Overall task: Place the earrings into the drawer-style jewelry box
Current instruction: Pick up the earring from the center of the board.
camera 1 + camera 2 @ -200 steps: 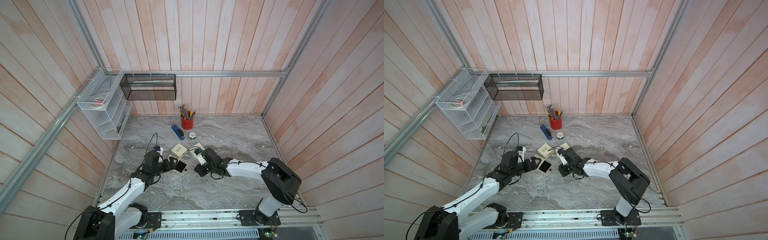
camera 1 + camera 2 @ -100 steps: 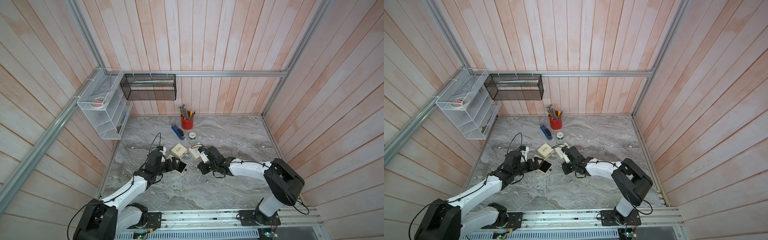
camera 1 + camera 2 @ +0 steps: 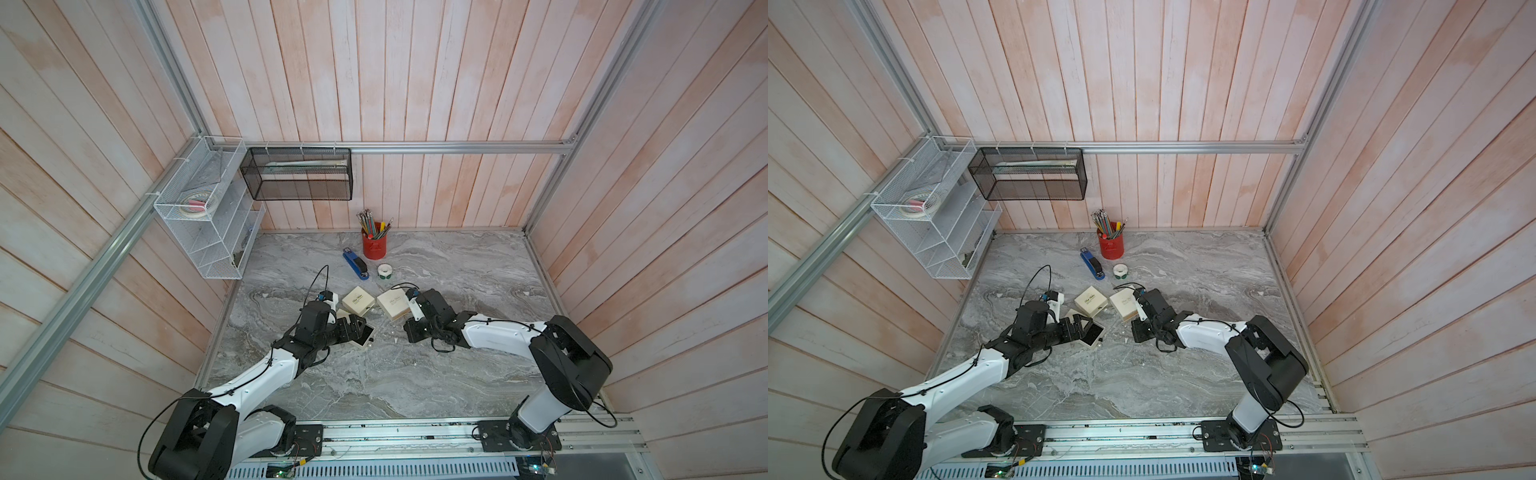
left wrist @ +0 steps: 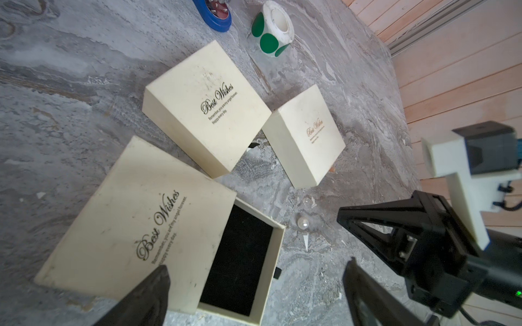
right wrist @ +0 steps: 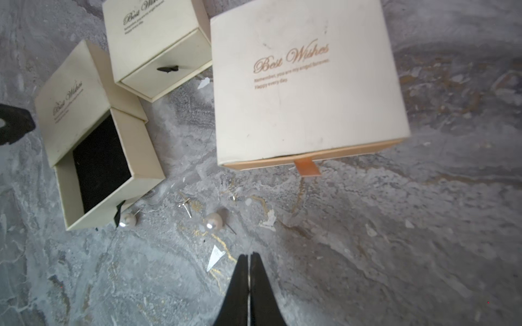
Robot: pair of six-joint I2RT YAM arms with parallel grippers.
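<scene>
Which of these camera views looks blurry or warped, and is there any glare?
Right wrist view: the gold-lettered box looks soft, and a pearl earring shows a bright glint. Left wrist view: the open box has crisp text, the foreground fingers are blurred. Both top views: even light, wall planks fanning out from wide-angle stretch.

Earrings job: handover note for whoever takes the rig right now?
Left hand open, at the open drawer box. Right hand shut over the table; nothing visibly held.
One pearl earring lies by the drawer's front, second pearl earring and a small metal stud nearby, all on the table.
Done: drawer pulled out, visible black lining bare.
Left: every earring into the drawer.
</scene>
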